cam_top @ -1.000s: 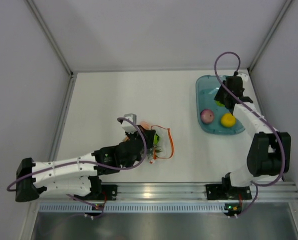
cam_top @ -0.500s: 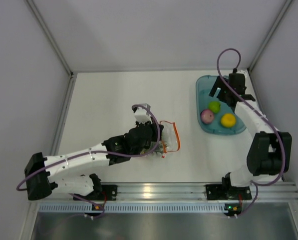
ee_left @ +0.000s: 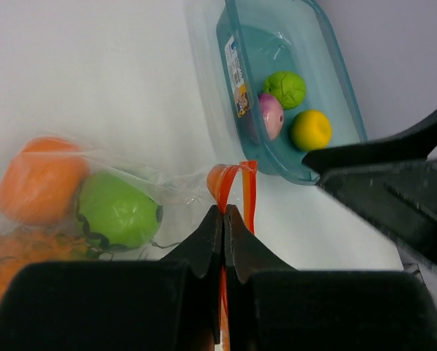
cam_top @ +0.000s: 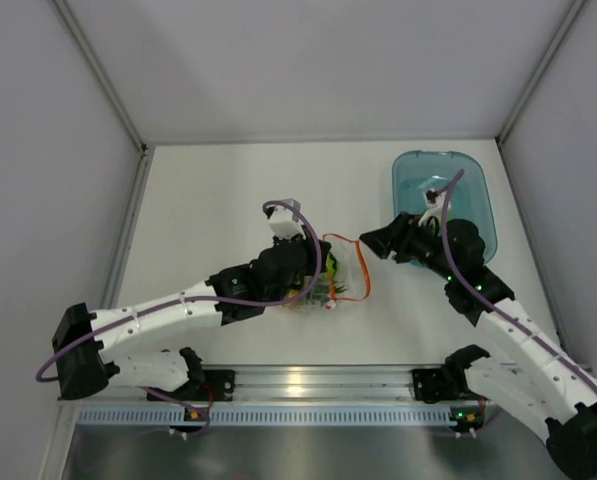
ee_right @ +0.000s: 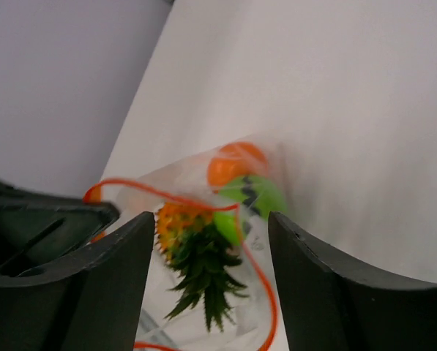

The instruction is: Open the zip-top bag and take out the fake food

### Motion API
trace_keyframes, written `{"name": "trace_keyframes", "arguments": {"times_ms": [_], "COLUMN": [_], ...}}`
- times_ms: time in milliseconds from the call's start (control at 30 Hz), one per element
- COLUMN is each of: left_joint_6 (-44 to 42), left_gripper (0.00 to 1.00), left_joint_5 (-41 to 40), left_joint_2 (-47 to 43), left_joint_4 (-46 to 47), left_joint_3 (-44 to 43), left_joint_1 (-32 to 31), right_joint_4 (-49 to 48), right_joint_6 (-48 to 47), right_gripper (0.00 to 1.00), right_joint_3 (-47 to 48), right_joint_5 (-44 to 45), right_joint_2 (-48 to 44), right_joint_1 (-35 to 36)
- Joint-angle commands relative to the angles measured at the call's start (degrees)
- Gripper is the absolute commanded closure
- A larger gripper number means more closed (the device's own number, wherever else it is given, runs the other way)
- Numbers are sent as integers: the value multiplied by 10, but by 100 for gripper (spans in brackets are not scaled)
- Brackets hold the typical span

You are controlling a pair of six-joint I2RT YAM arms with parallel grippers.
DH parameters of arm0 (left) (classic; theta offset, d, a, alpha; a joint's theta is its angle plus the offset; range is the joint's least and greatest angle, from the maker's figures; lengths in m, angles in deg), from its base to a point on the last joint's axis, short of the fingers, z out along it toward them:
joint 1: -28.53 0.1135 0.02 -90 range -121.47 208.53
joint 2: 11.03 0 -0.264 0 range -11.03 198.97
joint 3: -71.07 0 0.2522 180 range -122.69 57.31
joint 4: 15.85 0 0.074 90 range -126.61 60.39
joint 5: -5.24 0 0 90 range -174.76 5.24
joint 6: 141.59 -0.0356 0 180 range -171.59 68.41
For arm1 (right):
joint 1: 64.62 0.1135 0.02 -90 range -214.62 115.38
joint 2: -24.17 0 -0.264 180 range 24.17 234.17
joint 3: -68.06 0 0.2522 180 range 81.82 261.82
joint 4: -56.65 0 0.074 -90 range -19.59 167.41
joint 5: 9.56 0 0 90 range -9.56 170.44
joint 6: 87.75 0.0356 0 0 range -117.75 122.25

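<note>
**Three fruits left, bag mouth turned to the right arm**

Three fruits, one green (ee_left: pixel 285 88), one pink (ee_left: pixel 269 115) and one yellow (ee_left: pixel 310 129), lie in the tub (cam_top: pixel 475 185). The bag (cam_top: pixel 338 282) rests on the surface well apart from the tub, on the left arm's side of it. It holds an orange ball (ee_left: pixel 39 179), a light green fruit (ee_left: pixel 117 208) and the pineapple (ee_right: pixel 183 223).

The left fingers (ee_left: pixel 223 223) are clenched on the bag's zip strip (ee_left: pixel 247 186), pinching one lip so that the mouth gapes toward the tub. The right fingers (cam_top: pixel 376 243) hang between tub and bag, close to the mouth, spread apart with nothing between them.

The next move turns on this: the bag lies straight ahead of the right fingers, with its opening facing them. The pineapple sits nearest the mouth. Its long axis runs roughly along the line from bag to tub, green crown leading. The right arm is the nearer free one, since the left is busy holding the bag open. A straight reach in, closing across the crown, looks like the likely step. The strip loops across the mouth and could snag a finger on the way.
</note>
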Motion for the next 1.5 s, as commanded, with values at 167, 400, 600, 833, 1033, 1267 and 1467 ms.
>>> {"name": "trace_keyframes", "arguments": {"times_ms": [167, 400, 600, 833, 1033, 1267, 1467], "left_joint_6": [35, 46, 52, 65, 80, 91, 85], "left_gripper": [100, 100, 100, 100, 100, 100, 100], "left_joint_5": [7, 30, 39, 54, 52, 26, 7], "left_joint_2": [23, 24, 22, 24, 19, 1, -12], "left_joint_4": [26, 31, 51, 66, 80, 83, 82], "left_joint_3": [-37, -38, -35, -30, -15, 5, 16], "left_joint_1": [3, 3, 3, 3, 3, 3, 3], "right_joint_4": [-63, -95, -141, -213, -229, -275, -253], "right_joint_6": [-21, -49, -88, -114, -129, -122, -132], "right_gripper": [38, 41, 39, 35, 33, 45, 48], "right_joint_3": [-69, -108, -122, -142, -135, -142, -127], "right_joint_5": [38, 32, -6, -15, 17, 19, 21], "right_joint_2": [-55, -8, 36, 71, 119, 165, 196], "right_joint_1": [150, 181, 208, 225, 245, 262, 274]}}
